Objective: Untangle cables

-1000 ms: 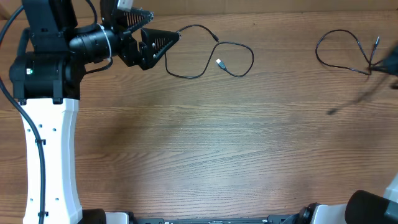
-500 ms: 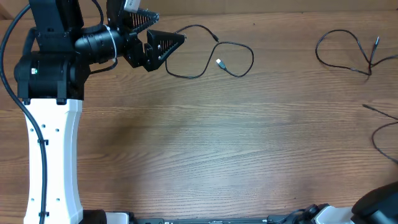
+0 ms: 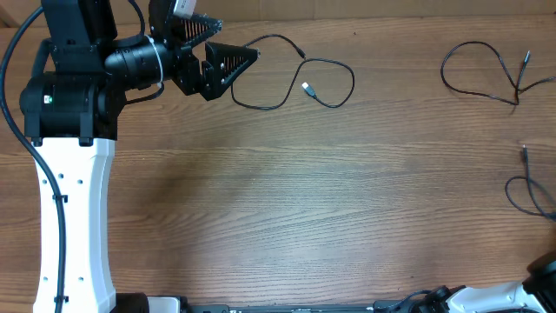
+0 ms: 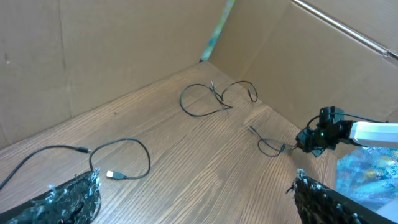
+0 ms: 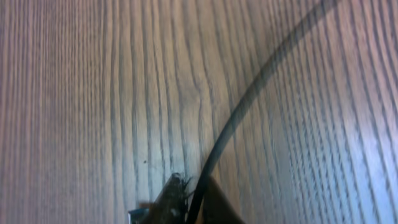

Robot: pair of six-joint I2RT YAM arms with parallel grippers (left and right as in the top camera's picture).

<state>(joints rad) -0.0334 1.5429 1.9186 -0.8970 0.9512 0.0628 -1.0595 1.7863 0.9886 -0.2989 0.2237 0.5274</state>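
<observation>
Left gripper [image 3: 236, 39] is seen at the far left of the table [image 3: 304, 200], its jaws spread wide with nothing between them. Just beside its lower fingertip the left cable [image 3: 301, 59] is laid out in loose curves on the wood, with a small pale plug at the end that lies inside the larger loop. No contact between this gripper and that cable can be made out.

At the far right, the far cable [image 3: 517, 97] is spread in a loop whose strands cross at one point, with its ends near the table's edge.

The near cable [image 5: 252, 93] is found lower on the right side, well apart from the other two, curled in a small loop with one plug end pointing away. It is pinched by the right gripper [image 4: 300, 144], whose fingertips are seen closed almost together around the cord in the wrist view. The cord is drawn in a shallow arc across the wood from that pinch.

Cardboard walls [image 4: 62, 56] are seen behind the table.
</observation>
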